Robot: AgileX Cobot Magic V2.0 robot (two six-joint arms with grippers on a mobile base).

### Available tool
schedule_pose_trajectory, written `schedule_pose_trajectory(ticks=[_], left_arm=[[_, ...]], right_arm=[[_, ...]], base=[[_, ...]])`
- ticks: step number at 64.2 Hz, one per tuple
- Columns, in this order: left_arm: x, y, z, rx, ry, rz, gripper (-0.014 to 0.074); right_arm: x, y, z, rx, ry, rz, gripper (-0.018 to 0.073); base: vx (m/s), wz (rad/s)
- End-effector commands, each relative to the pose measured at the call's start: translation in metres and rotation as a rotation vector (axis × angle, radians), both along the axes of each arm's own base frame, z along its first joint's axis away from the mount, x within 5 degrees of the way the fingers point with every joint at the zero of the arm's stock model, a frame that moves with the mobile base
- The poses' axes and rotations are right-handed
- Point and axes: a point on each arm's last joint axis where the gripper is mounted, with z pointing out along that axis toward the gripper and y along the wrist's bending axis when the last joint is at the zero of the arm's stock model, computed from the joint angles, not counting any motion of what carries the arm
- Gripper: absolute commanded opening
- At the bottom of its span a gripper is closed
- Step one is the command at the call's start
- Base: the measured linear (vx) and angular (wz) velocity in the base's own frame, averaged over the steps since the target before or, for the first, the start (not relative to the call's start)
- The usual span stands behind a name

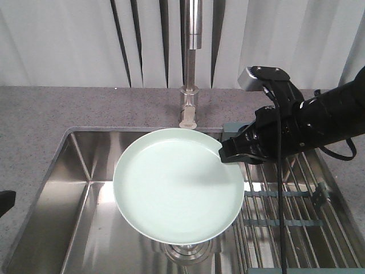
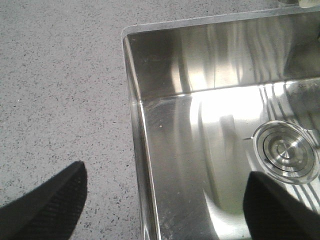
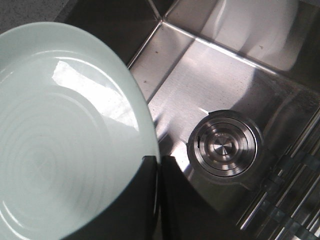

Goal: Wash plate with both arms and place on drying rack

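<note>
1. Reaching in from the right side, we are stretching our right arm point(image 1: 331, 114) to the left, over the drying rack point(image 1: 296, 211). The wrist is dipping down a little.
2. We are carrying a small grey camera block point(image 1: 248, 78) on top of that wrist. A black cable point(image 1: 279, 188) is hanging down from it across the rack rods.
3. We are pinching the plate point(image 1: 177, 185) with our right gripper point(image 1: 224, 151). Its two black fingers point(image 3: 142, 200) are squeezing the rim, one on each side of it.
4. We are holding the pale green plate up in the air above the sink point(image 1: 80, 171), in front of the tap point(image 1: 192, 57).
5. The plate is lying almost flat, with its hollow side facing up. It is round, so no side of it is longer than another. We are gripping it at its back right edge, and the rest is sticking out to the left.
6. The plate is hanging over the round drain point(image 3: 225, 145), which is peeking out just below its front edge in the front view.
7. We are holding our left gripper point(image 2: 162, 200) up above the sink's left wall. Its fingers are spread wide apart with nothing between them. One finger is hanging over the speckled grey counter point(image 2: 60, 90) and the other over the shiny sink floor.
</note>
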Motion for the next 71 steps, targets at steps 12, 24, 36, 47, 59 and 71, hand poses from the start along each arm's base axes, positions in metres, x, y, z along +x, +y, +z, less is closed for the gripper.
schedule_pose_trajectory(ticks=[12, 24, 36, 47, 59, 71], left_arm=[[0.004, 0.000, 0.014, -0.027, -0.090, 0.012, 0.0593], [0.004, 0.000, 0.014, -0.027, -0.090, 0.012, 0.0593], [0.004, 0.000, 0.014, -0.027, -0.090, 0.012, 0.0593], [0.004, 0.000, 0.014, -0.027, -0.090, 0.012, 0.0593], [0.004, 0.000, 0.014, -0.027, -0.090, 0.012, 0.0593], [0.004, 0.000, 0.014, -0.027, -0.090, 0.012, 0.0593]], right_arm=[[-0.002, -0.004, 0.017, -0.011, -0.101, 0.006, -0.0004], [-0.001, -0.010, 0.013, -0.113, -0.138, 0.025, -0.0004], [0.000, -0.011, 0.008, -0.157, -0.152, 0.063, -0.0004], [-0.004, 0.006, 0.007, -0.129, -0.189, 0.110, -0.0004], [0.013, 0.019, 0.006, -0.121, -0.194, 0.118, -0.0004], [0.039, 0.027, 0.012, -0.125, -0.208, 0.110, -0.0004]], base=[[0.00, 0.00], [0.00, 0.00], [0.00, 0.00], [0.00, 0.00], [0.00, 0.00], [0.00, 0.00]])
